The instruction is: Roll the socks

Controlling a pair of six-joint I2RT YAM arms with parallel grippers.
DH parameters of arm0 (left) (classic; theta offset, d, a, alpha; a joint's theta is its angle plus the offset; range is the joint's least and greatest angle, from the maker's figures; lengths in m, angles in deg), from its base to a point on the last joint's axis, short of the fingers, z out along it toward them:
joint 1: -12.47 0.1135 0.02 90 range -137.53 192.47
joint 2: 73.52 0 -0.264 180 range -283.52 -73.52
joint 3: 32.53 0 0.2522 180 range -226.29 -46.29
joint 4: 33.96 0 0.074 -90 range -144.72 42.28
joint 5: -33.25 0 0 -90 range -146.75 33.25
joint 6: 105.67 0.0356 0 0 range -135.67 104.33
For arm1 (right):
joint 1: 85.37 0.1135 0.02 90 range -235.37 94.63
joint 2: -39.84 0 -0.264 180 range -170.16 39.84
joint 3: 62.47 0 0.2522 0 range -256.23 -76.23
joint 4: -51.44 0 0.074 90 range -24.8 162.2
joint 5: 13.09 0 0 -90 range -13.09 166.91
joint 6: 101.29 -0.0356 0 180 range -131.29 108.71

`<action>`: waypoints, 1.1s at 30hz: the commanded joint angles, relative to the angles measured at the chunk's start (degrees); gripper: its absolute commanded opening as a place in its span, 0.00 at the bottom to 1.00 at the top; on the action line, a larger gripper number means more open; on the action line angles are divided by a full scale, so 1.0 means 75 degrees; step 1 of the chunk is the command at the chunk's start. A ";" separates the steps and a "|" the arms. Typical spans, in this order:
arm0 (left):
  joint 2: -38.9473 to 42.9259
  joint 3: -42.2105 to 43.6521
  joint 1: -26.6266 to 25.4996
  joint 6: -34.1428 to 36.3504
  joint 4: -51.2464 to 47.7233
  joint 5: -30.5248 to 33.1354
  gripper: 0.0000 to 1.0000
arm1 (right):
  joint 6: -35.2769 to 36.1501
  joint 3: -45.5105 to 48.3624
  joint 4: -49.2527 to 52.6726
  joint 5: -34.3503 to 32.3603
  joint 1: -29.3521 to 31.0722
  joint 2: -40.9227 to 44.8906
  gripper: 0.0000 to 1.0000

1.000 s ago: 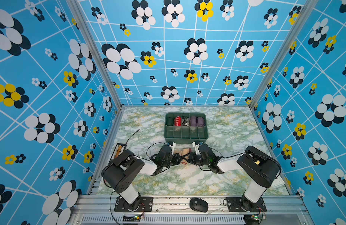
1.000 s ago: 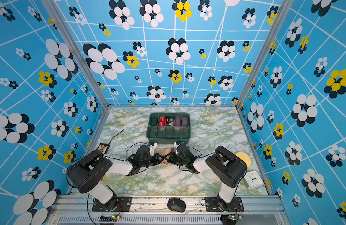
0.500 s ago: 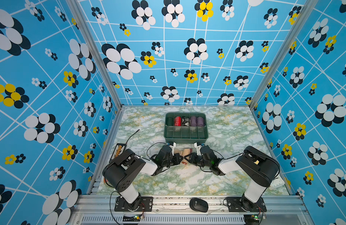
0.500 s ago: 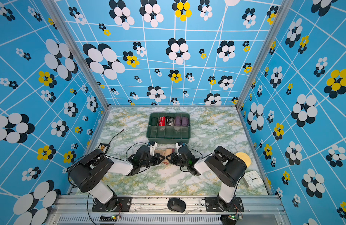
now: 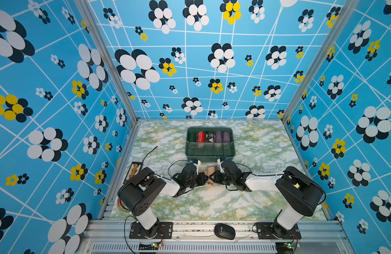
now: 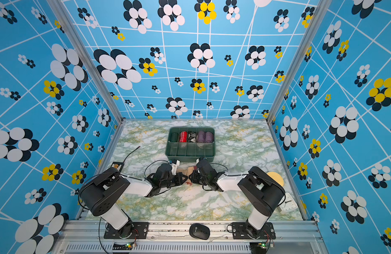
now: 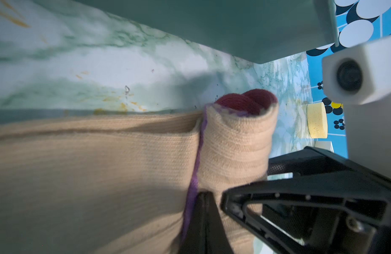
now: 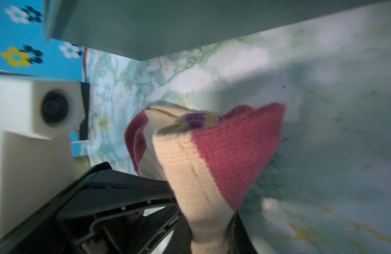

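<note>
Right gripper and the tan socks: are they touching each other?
Touching. The right wrist view shows the tan socks pinched between the jaws of the right gripper.

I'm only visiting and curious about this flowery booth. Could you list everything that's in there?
table: 1, green-white marble, booth floor
tray: 1, dark green, divided, back middle of table
dark green roll: 1, tray's back row, leftmost
red roll: 1, white pattern, next along
check roll: 1, black-white, middle
purple rolls: 2, right end of that row
socks: 1 bundle, tan with maroon and purple, just before the tray
sponge: 1, yellow, right edge
clock: 1, white, front right
computer mouse: 1, black, front rail
left arm: 1, black-white, front left
right arm: 1, black-white, front right
left jaws: black, closed on the socks
right jaws: black, closed on the socks
</note>
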 commanded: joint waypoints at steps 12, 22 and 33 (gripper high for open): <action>0.1840 -0.0220 -0.0284 0.0497 -0.3979 0.0065 0.09 | 0.2288 -0.1760 0.4963 -0.0894 0.0177 -0.0439 0.01; 0.2684 0.0141 -0.0255 0.0514 -0.4336 0.0460 0.06 | 0.3047 -0.2573 0.6624 -0.2204 0.0288 -0.0548 0.01; 0.3051 0.0371 -0.0167 0.0536 -0.4441 0.0519 0.06 | 0.3349 -0.3746 0.8253 -0.3753 0.0926 -0.1497 0.01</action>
